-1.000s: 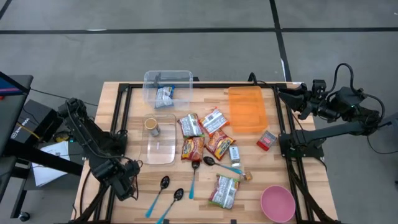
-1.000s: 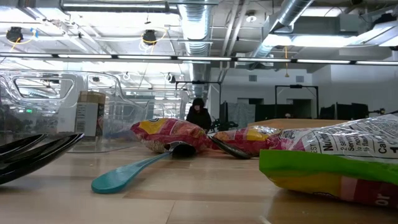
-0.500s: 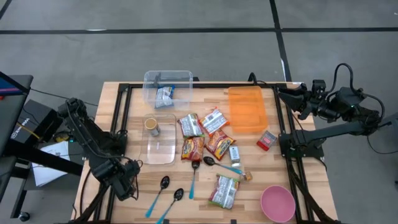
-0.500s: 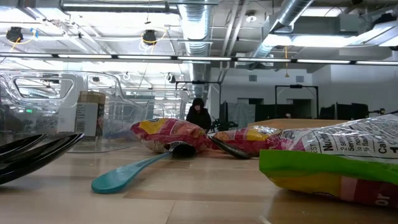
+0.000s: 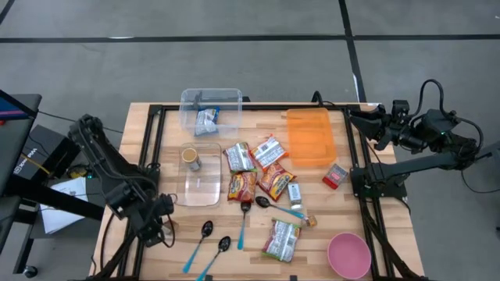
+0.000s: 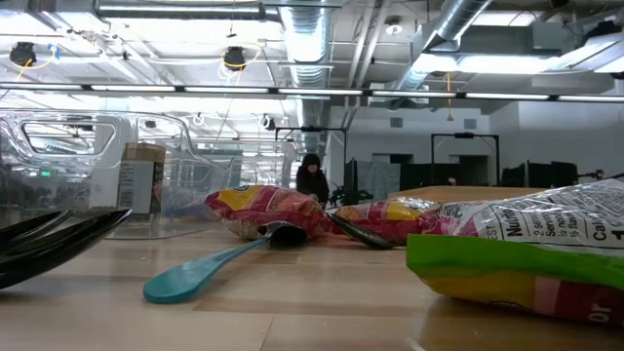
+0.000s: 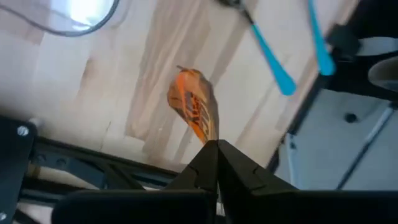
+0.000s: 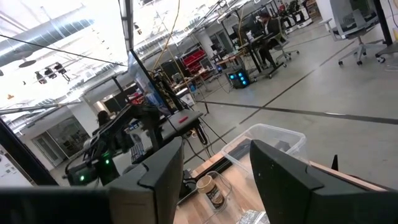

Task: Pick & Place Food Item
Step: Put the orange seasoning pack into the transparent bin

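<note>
My left gripper (image 5: 162,231) (image 7: 214,148) hangs near the table's near-left corner, pointing steeply down, shut on a small orange packet (image 7: 194,109). More food packets (image 5: 254,168) (image 6: 268,210) lie in the table's middle, and one packet (image 5: 206,120) lies inside the clear bin (image 5: 211,97) at the far edge. My right gripper (image 5: 373,129) (image 8: 211,180) waits level and open above the table's far-right side, with nothing between its fingers. My left gripper pinches one end of the orange packet (image 7: 206,135) between its two fingertips, coming from above and pointing steeply down. The packet sticks out past the fingertips over the bare wood; whether its free end still touches the table I cannot tell.
An orange tray (image 5: 310,136) lies far right. A clear lid with a cup (image 5: 200,170) is at centre left. Spoons (image 5: 205,238) (image 6: 205,268) and a green packet (image 5: 281,240) (image 6: 526,258) lie near the front, with a pink bowl (image 5: 348,255) at the near right.
My left arm has risen and straightened a little, and its gripper has gone up and slightly toward the table's right. My right arm has kept still.
</note>
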Robot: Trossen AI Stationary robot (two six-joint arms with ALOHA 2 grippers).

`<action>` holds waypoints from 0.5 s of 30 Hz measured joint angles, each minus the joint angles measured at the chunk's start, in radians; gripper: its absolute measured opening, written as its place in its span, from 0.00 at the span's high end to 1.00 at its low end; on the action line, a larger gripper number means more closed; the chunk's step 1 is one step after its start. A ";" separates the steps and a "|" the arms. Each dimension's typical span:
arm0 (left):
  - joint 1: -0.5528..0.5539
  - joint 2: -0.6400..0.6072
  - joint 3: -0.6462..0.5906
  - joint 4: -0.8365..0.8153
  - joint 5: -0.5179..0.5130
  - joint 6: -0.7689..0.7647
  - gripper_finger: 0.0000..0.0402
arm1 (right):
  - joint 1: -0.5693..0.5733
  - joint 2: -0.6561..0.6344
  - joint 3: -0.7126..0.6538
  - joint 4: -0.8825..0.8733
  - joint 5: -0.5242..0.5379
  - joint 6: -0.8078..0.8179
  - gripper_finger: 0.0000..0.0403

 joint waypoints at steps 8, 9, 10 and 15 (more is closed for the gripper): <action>0.104 -0.095 0.000 0.006 0.021 0.147 1.00 | 0.000 0.000 0.000 0.000 0.001 0.000 0.55; 0.122 -0.098 0.000 0.016 0.034 0.178 1.00 | 0.000 0.000 0.000 0.000 0.002 0.000 0.55; 0.139 -0.101 0.000 0.037 0.047 0.216 1.00 | 0.000 0.000 0.000 0.000 0.003 0.000 0.55; 0.206 -0.113 0.016 0.150 0.167 0.349 1.00 | 0.000 0.000 0.000 0.004 0.003 0.000 0.55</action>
